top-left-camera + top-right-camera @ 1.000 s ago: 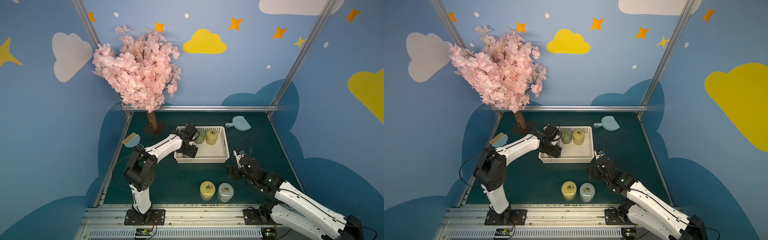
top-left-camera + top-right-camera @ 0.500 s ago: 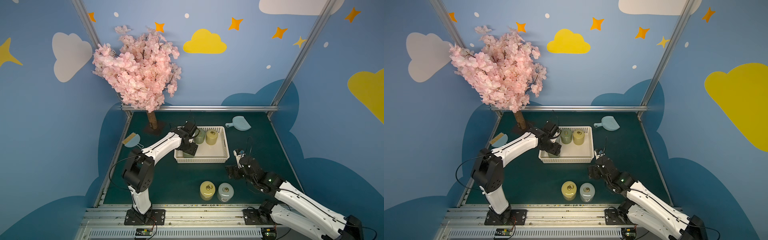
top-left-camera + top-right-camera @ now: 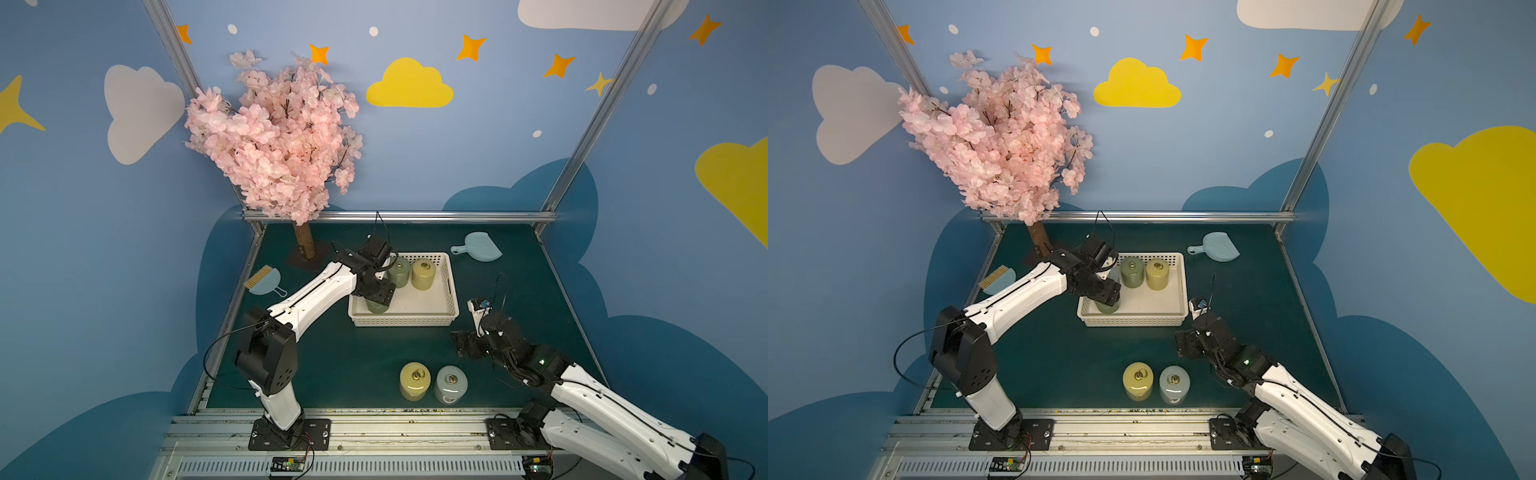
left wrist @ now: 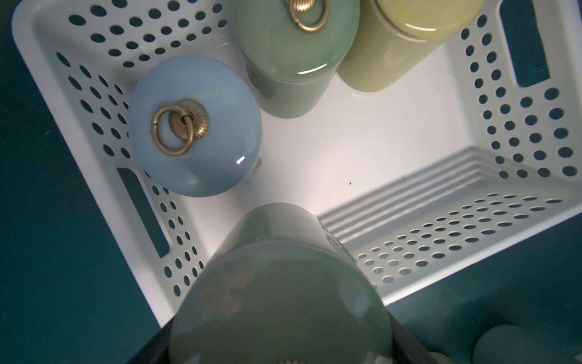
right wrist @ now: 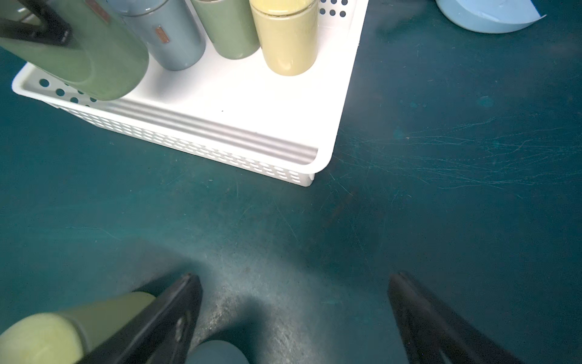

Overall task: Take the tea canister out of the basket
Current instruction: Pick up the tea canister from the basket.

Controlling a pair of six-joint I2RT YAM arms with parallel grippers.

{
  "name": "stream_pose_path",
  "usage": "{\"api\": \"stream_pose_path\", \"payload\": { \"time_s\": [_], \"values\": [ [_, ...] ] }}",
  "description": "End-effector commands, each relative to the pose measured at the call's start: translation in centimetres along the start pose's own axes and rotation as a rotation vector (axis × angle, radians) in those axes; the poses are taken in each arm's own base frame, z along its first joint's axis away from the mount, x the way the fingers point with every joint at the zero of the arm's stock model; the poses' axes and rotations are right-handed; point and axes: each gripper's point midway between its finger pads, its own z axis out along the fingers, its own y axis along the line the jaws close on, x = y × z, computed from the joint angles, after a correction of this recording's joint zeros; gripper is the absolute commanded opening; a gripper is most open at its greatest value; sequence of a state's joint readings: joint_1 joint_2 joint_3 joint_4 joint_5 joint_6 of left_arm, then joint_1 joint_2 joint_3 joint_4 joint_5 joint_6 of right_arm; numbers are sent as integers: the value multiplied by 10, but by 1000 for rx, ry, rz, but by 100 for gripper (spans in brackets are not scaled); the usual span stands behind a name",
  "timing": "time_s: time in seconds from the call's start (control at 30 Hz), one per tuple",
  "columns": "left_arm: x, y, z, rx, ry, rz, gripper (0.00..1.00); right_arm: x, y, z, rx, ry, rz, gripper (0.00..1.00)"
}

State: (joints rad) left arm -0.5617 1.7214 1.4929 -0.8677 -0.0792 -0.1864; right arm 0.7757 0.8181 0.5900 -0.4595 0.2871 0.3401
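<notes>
top views: both high at the front edge, side by side, tilted down and back over the whole worktop (image 3: 332, 365), far off | left wrist: very near, looking down into the basket (image 4: 409, 195) | right wrist: low over the worktop, facing the basket's near corner | shared: the basket shows in all four

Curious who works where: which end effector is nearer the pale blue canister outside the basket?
Right. The right end effector is open near the pale blue canister; the left end effector grips a green canister at the basket.
</notes>
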Motion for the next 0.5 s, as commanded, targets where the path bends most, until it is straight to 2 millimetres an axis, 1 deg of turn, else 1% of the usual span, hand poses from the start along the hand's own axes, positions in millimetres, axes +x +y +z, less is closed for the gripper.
{"api": "stream_pose_path", "payload": {
  "time_s": [0.0,0.3,0.47],
  "values": [
    [-17,-8,-35,35,-99,12,53,-11,3,-5,-19,-37,16,98],
    [-9,-16,-47,64,-99,24,52,-14,1,-7,-14,-56,19,98],
    [5,-23,-53,73,-96,37,52,-16,2,-8,-16,-64,18,99]
  ]
}}
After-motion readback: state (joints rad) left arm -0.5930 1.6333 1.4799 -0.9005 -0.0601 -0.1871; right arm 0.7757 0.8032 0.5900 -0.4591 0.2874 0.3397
